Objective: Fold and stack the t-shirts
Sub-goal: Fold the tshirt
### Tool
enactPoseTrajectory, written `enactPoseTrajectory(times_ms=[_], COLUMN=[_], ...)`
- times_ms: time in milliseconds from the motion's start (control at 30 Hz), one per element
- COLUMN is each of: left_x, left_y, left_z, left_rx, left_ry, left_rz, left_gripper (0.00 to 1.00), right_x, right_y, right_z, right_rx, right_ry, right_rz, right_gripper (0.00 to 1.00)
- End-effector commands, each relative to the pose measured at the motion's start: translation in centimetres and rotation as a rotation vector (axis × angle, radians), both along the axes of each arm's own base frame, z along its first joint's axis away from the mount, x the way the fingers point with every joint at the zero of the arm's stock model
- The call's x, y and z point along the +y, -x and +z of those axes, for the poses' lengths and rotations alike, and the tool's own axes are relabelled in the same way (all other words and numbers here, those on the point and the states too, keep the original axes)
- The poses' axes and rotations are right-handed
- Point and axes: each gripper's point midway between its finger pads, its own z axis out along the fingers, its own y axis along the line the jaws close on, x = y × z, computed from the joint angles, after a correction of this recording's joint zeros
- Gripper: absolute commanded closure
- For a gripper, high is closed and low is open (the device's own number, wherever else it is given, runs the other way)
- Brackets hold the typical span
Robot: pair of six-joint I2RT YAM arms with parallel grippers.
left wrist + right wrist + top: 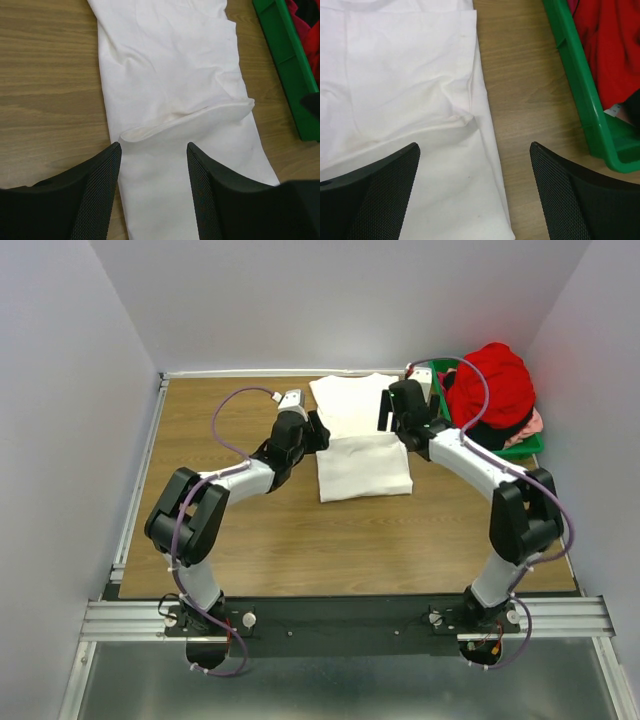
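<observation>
A white t-shirt (358, 440) lies on the wooden table, its near half folded up over the middle, plain side up. It shows in the left wrist view (175, 80) and the right wrist view (410, 85). My left gripper (318, 430) is open over the shirt's left edge, its fingertips (112, 160) above the fold. My right gripper (387, 412) is open over the shirt's right edge, its fingers (395, 170) spread wide. A red t-shirt (492, 383) is piled in the green bin (520, 448), with dark and pink cloth under it.
The green plastic bin stands at the back right of the table, close to my right arm; it shows in the right wrist view (580, 100) and the left wrist view (287, 65). Grey walls enclose the table on three sides.
</observation>
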Motion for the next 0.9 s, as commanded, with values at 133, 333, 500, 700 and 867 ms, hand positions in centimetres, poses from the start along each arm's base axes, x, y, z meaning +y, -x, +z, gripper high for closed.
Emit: enactPoseTrajectory(times_ms=[133, 333, 500, 700, 867], left_x=[-0.4, -0.8, -1.3, -1.0, -0.9], left_y=[4.4, 7.9, 10.1, 11.6, 12.4], left_z=[-2.2, -4.1, -4.5, -5.3, -5.5], left_rx=[0.049, 0.108, 0.124, 0.151, 0.161], left_ry=[-0.045, -0.029, -0.029, -0.03, -0.031], left_rz=[-0.119, -0.162, -0.189, -0.191, -0.184], left_gripper=[0.39, 0.4, 0.4, 0.4, 0.4], right_x=[0.5, -0.6, -1.8, -2.5, -3.0], right_y=[4.1, 7.3, 9.1, 10.5, 11.8], right_z=[-0.5, -5.5, -7.6, -9.4, -10.8], right_rx=[0.051, 0.179, 0.235, 0.282, 0.324], right_ry=[-0.127, -0.176, -0.187, -0.194, -0.213], right_rz=[0.086, 0.075, 0.052, 0.034, 0.017], right_gripper=[0.05, 0.19, 0.26, 0.33, 0.4])
